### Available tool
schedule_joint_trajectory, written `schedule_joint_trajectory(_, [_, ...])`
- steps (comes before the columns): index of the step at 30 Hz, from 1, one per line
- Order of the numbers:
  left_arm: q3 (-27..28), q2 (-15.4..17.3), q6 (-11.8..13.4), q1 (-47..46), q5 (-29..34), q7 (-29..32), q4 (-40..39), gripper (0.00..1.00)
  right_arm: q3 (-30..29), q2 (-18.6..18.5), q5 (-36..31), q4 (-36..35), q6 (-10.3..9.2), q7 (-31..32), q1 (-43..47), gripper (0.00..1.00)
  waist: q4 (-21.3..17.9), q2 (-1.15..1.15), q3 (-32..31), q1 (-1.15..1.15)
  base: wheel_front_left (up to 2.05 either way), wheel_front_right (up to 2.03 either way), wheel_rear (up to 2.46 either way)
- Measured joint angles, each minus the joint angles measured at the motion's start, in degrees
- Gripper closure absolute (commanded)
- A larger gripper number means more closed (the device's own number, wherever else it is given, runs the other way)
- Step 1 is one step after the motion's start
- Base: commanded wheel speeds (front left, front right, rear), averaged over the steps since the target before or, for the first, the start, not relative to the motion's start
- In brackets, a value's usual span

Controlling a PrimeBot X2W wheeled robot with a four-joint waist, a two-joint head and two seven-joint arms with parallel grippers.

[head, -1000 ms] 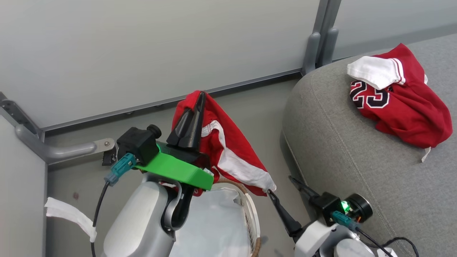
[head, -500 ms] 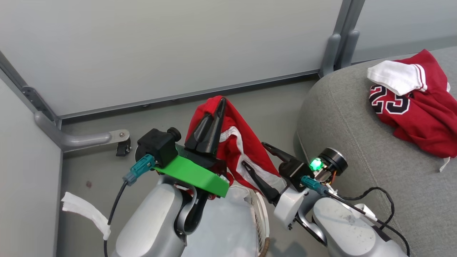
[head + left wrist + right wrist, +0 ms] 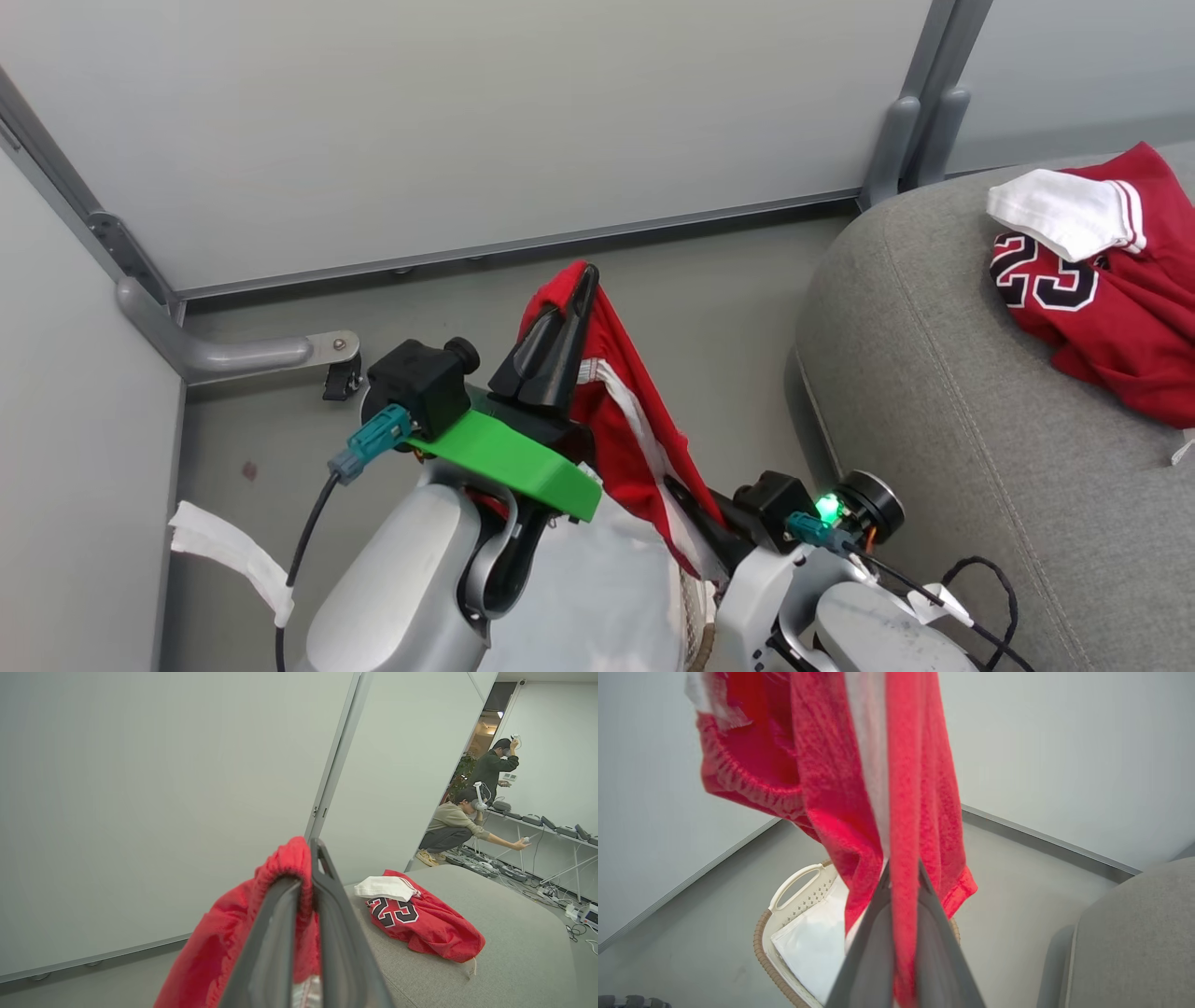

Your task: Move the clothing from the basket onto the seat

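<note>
A red garment with white stripes (image 3: 635, 420) hangs above the basket (image 3: 693, 611), stretched between both grippers. My left gripper (image 3: 584, 280) is shut on its elastic waistband (image 3: 289, 868) at the top. My right gripper (image 3: 680, 499) is shut on the lower striped part (image 3: 903, 891). The right wrist view shows the basket (image 3: 784, 896) with its white liner (image 3: 812, 947) on the floor below. A second red garment with a black "23" (image 3: 1106, 308) lies on the grey seat (image 3: 934, 401) at the right; in the left wrist view this "23" garment (image 3: 423, 919) lies on the seat (image 3: 514, 933).
Pale partition walls (image 3: 467, 121) enclose the corner, with a metal post (image 3: 920, 103) behind the seat and a curved metal foot (image 3: 243, 355) on the left. A white strip (image 3: 224, 560) is stuck to my left arm's cable. Two people (image 3: 467, 816) are far off beyond the seat.
The right gripper came in from the lower right, opened around the hanging garment and has shut on its lower part. The head camera has swung, shifting everything rightward.
</note>
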Motion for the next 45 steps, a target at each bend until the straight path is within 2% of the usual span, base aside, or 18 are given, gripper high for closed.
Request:
schedule_joint_trajectory(4, [0.93,-0.02,-0.01,0.65,0.44,0.00,0.36,1.00,-2.18,-0.45,0.12,-1.59,0.00,0.00,1.40,1.00,-0.71,0.00,0.28,0.00,0.00,0.00,0.00])
schedule_joint_trajectory(5, [1.15,-0.02,-0.01,0.87,0.57,0.00,0.48,0.93,-2.89,-0.52,0.12,-2.36,0.00,0.01,1.67,1.00,-0.92,0.00,0.38,0.00,0.00,0.00,0.00])
schedule_joint_trajectory(6, [1.45,-0.03,-0.01,0.93,0.76,0.00,0.56,0.54,-3.45,-0.55,0.11,-3.05,0.00,0.01,1.86,1.00,-1.10,0.00,0.46,0.00,0.00,0.00,0.00])
schedule_joint_trajectory(7, [1.89,-0.05,-0.01,0.96,0.90,0.00,0.89,0.00,-4.14,-0.58,0.08,-3.81,0.00,0.01,2.05,1.00,-1.34,0.00,0.56,0.00,0.00,0.00,0.00])
schedule_joint_trajectory(16, [6.47,-0.03,-0.01,2.85,2.98,-0.02,3.02,0.00,-10.55,-0.25,-0.04,-12.90,0.00,0.02,4.40,1.00,-5.15,0.00,1.17,0.00,0.00,0.00,0.00])
schedule_joint_trajectory(24, [8.72,-0.01,-0.01,5.14,3.91,-0.02,5.32,0.00,-14.88,0.21,-0.10,-21.07,0.00,0.03,5.87,1.00,-11.98,0.00,1.69,0.00,0.00,0.00,0.00])
schedule_joint_trajectory(37, [7.27,1.59,-0.01,6.19,3.66,-0.05,6.98,0.00,-25.46,0.42,-0.30,-32.50,0.00,0.08,5.77,1.00,-25.08,0.00,3.12,0.00,0.00,0.00,0.00])
schedule_joint_trajectory(45, [1.94,1.90,-0.01,2.70,3.08,-0.05,8.42,0.00,-32.34,0.37,-0.69,-38.30,-0.01,0.08,8.16,1.00,-28.96,0.00,5.92,0.00,0.01,0.01,0.01])
